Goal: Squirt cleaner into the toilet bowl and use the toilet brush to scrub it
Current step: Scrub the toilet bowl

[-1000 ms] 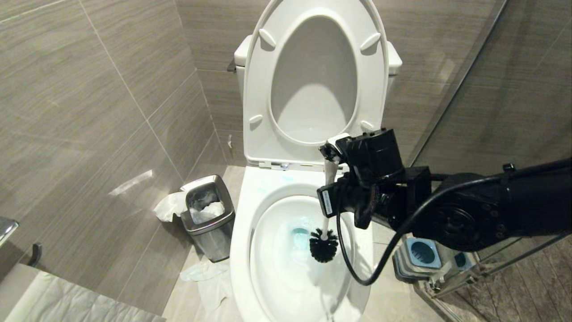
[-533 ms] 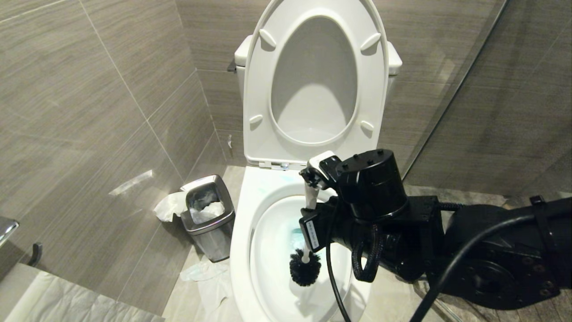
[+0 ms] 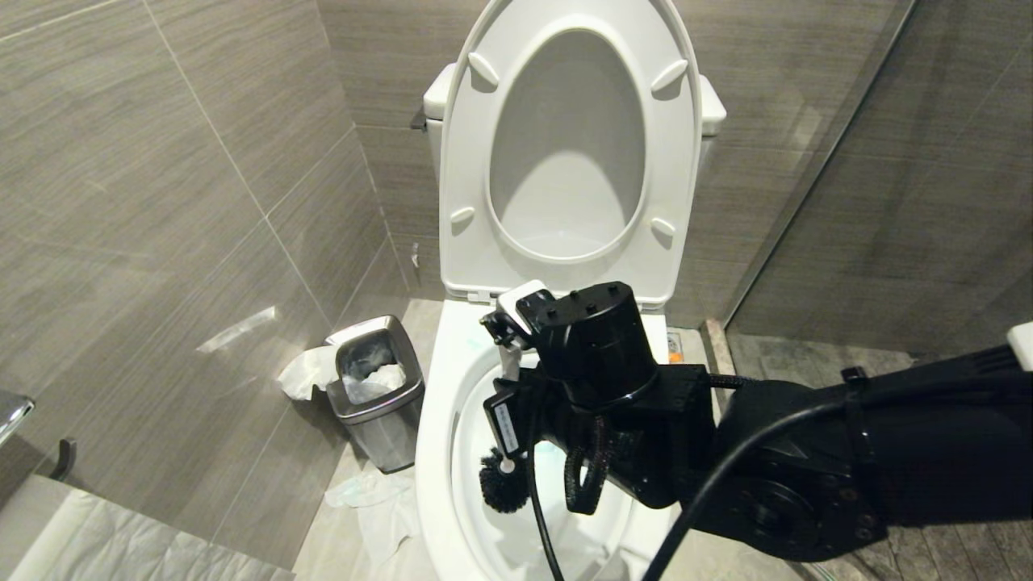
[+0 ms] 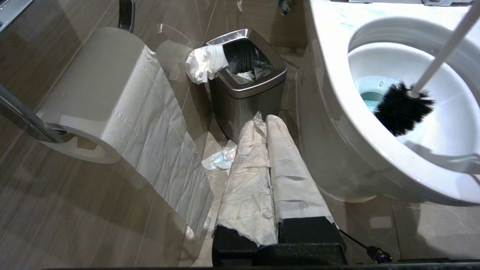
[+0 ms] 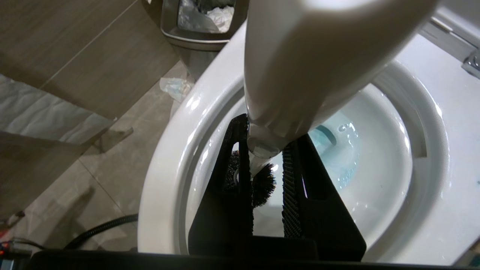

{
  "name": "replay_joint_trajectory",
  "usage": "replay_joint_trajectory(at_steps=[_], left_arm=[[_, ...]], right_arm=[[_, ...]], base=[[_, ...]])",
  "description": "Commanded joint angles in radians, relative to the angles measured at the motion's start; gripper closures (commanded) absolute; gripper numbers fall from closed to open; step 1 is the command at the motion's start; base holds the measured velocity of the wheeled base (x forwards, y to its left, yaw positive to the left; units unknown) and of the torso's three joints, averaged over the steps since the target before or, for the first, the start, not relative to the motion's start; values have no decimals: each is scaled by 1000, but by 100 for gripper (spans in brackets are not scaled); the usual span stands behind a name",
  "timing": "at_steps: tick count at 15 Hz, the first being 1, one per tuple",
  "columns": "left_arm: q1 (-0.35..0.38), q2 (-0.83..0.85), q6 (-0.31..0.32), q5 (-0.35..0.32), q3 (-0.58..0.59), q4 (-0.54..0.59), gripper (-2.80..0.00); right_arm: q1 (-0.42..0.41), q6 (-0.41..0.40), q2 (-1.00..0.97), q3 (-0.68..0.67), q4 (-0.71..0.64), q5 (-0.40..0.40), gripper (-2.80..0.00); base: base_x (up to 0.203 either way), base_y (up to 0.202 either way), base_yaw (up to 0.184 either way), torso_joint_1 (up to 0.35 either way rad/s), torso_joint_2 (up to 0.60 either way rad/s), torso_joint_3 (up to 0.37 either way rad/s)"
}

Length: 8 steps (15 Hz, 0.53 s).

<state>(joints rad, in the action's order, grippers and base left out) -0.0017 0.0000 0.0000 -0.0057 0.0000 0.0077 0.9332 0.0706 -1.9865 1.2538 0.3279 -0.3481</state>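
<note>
The white toilet bowl [image 3: 436, 420] stands with seat and lid [image 3: 565, 145] raised; blue-tinted water [image 5: 337, 150] sits at its bottom. My right gripper [image 3: 507, 375] is shut on the white handle [image 5: 300, 56] of the toilet brush. Its black bristle head [image 3: 502, 486] is low inside the bowl, against the left inner wall. The left wrist view shows the same head [image 4: 401, 108] beside the blue water, well below the rim [image 4: 330, 75]. My left gripper [image 4: 262, 120], fingers wrapped in white material, hangs shut and empty beside the bowl. No cleaner bottle is in view.
A small square steel bin [image 3: 375, 387] with tissue in it stands left of the toilet. Crumpled tissue [image 3: 371, 492] lies on the floor. A toilet paper roll [image 4: 112, 97] hangs on the left wall. A glass partition [image 3: 807, 202] closes the right side.
My right arm has swung left and nearer, carrying the brush head from the bowl's right-middle across the water to the left inner wall. The left gripper has stayed still.
</note>
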Motion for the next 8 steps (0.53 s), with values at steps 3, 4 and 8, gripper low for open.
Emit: replay_joint_trajectory(at_steps=[3,4,8], left_arm=[[0,0,0,1,2,0,0],[0,0,0,0,2,0,0],[0,0,0,0,2,0,0]], right_arm=[[-39,0,-146,148,5,-3,0],[-60,-1,-168,179,5,-3,0],[-124,-8,-210,284,-2,-3,0]], base=[[0,0,0,0,0,0],[0,0,0,0,0,0],[0,0,0,0,0,0]])
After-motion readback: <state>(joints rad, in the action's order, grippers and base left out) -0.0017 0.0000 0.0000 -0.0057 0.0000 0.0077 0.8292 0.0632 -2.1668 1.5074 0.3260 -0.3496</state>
